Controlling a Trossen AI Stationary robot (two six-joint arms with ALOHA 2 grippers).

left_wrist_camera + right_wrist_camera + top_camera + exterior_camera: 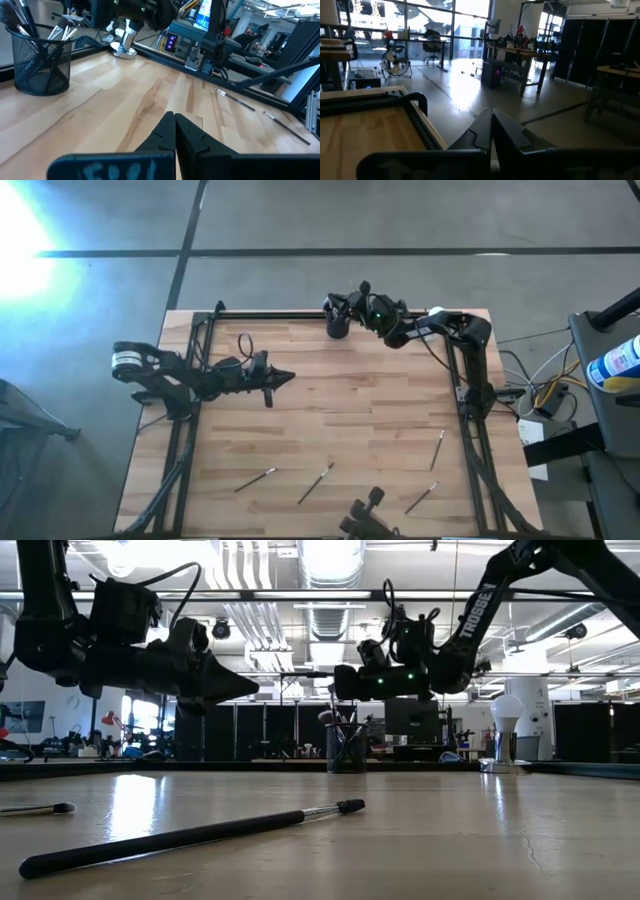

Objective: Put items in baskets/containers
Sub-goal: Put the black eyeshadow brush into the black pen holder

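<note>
The black mesh cup point(338, 328) stands upright near the table's far edge with several brushes upright in it point(42, 62) point(347, 748). Several more brushes lie flat near the table's near edge: point(255, 479), point(315, 483), point(438, 448), point(420, 498); one lies close to the low camera point(190, 837). My right gripper point(333, 306) point(340, 683) hovers shut just above the cup, its fingers level and empty point(492, 125). My left gripper point(287, 378) point(250, 690) point(175, 125) is shut and empty, above the table's left middle, pointing right.
A small shiny lamp with a white bulb point(124, 46) point(508, 720) stands by the far right corner, next to the right arm's base. A black frame rail point(300, 313) runs along the far edge. Bare wood point(360, 410) lies between the arms and the loose brushes.
</note>
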